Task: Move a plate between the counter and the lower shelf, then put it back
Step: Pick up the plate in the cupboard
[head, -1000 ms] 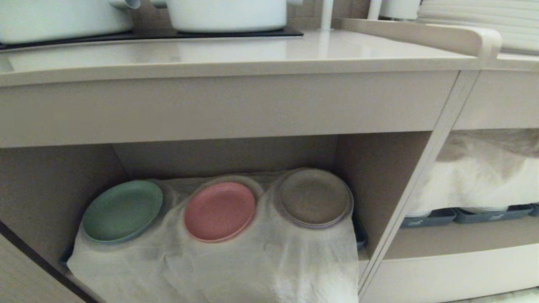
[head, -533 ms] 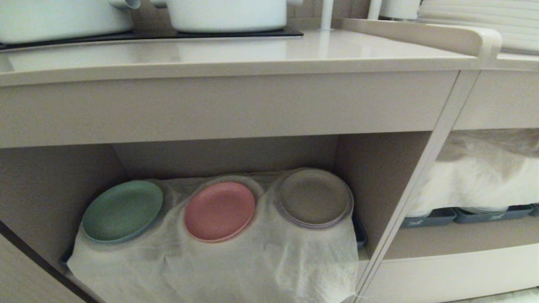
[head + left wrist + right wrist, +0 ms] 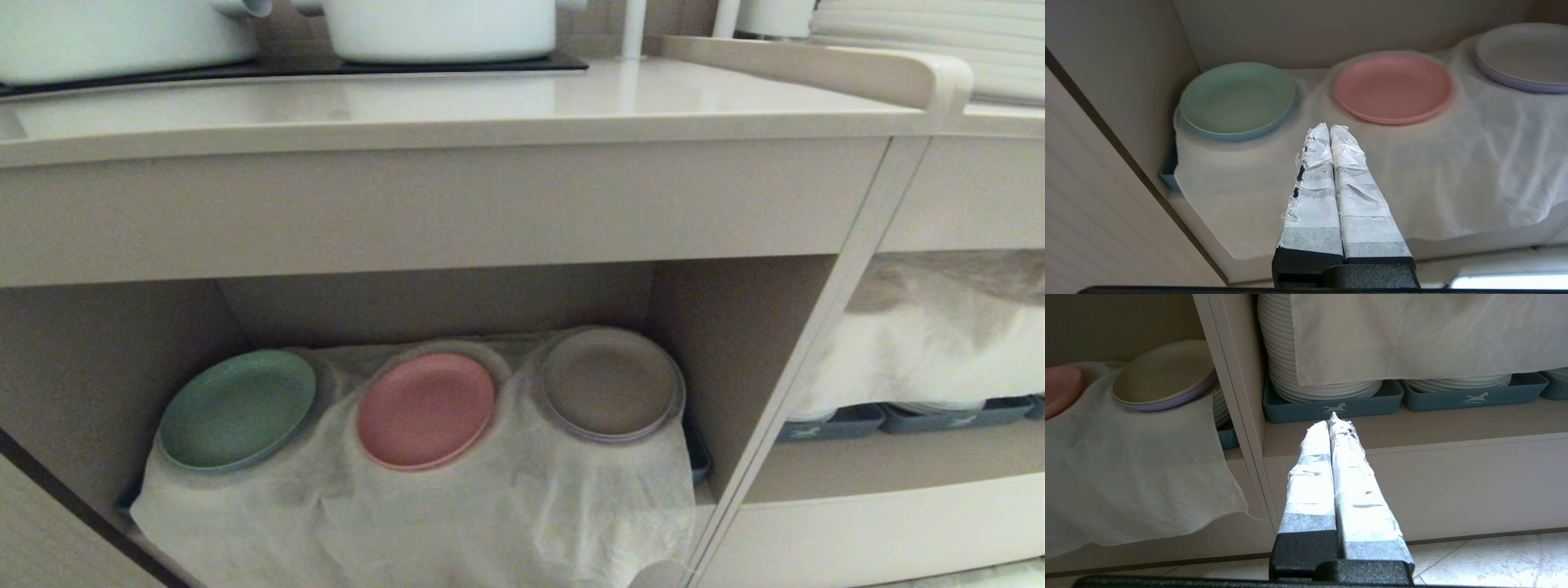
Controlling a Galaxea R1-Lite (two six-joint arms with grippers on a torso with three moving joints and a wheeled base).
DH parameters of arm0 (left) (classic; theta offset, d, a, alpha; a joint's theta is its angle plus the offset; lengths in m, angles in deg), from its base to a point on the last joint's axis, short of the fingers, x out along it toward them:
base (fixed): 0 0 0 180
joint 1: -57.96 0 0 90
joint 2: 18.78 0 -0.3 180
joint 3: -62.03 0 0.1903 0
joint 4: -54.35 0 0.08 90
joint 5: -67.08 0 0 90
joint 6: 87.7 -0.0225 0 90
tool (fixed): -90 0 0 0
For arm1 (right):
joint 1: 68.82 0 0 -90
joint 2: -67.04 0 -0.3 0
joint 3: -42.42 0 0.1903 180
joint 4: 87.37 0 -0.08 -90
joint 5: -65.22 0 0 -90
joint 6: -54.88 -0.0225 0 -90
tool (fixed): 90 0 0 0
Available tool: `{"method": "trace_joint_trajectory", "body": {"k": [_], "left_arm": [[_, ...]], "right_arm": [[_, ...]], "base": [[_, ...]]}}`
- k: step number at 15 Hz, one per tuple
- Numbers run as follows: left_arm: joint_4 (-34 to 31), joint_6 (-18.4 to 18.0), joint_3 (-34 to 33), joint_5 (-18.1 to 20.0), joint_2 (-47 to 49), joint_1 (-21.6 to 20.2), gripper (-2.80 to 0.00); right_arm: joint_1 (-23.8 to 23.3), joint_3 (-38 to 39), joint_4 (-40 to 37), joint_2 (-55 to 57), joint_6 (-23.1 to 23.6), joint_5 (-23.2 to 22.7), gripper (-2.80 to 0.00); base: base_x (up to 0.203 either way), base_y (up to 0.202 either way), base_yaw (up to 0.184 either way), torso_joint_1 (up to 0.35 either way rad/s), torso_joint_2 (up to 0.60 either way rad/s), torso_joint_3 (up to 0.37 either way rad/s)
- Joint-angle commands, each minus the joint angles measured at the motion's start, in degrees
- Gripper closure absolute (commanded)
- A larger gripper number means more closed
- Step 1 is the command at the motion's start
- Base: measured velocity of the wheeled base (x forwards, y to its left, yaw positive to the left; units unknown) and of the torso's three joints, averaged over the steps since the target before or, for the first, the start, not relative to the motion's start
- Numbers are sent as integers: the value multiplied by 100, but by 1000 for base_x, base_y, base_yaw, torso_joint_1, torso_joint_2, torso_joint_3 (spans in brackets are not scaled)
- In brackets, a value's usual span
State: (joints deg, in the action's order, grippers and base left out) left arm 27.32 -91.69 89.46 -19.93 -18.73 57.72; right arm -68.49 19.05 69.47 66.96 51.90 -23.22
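Nothing has shifted except a pale tip now at the near edge. My left gripper (image 3: 1329,127), pressed closed, faces the small matte pink plate (image 3: 426,408) on the cloth-lined beige lower shelf (image 3: 735,343); my right gripper (image 3: 1331,420) is closed too. White pots on the glossy beige counter (image 3: 457,102) are cut off.

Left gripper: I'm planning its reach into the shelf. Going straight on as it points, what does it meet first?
Probably the white cloth between the green plate and pink plate; the left gripper is shut, depth unclear.

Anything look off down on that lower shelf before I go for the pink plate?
Nothing spilled or broken. The one oddity: the pink plate, green plate and a pale plate sit on humps in the white cloth, which hides what is beneath, so they tilt forward. Left gripper is shut, short of them.
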Motion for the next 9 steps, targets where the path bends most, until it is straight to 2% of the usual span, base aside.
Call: {"method": "trace_joint_trajectory", "body": {"k": [1, 4, 9], "left_arm": [[-786, 3, 525, 130, 40, -2, 0], [-1724, 4, 1125, 569, 259, -2, 0], [-1845, -1, 1557, 718, 1545, 11, 0]], "right_arm": [[2, 0, -3, 7, -1, -6, 0], [2, 0, 3, 7, -1, 2, 0], [2, 0, -3, 7, -1, 2, 0]], "base": [[0, 0, 0, 0, 0, 0], [0, 0, 0, 0, 0, 0], [0, 0, 0, 0, 0, 0]]}}
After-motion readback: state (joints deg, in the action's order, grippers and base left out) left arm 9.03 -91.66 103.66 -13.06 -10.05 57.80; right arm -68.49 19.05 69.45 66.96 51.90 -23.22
